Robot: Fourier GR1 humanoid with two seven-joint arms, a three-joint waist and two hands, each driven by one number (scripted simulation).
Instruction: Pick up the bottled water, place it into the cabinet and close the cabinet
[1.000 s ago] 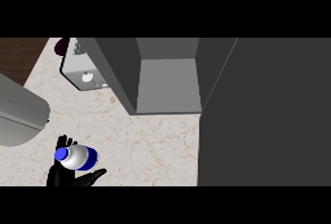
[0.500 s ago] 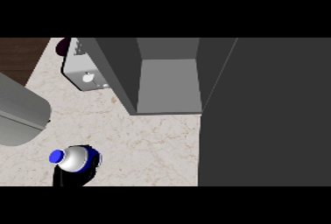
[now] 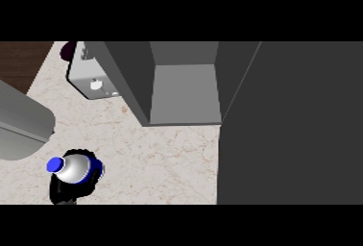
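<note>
left hand curls around the bottled water at the lower left of the desk, ready to carry it. cabinet stands open, well apart, awaiting it. right hand not visible.

Counter: my left hand at the near left edge, wrapped round the bottled water. Cabinet behind and to the right, open, its door along the right. Left of cabinet: a small appliance, possibly a toaster.
</note>
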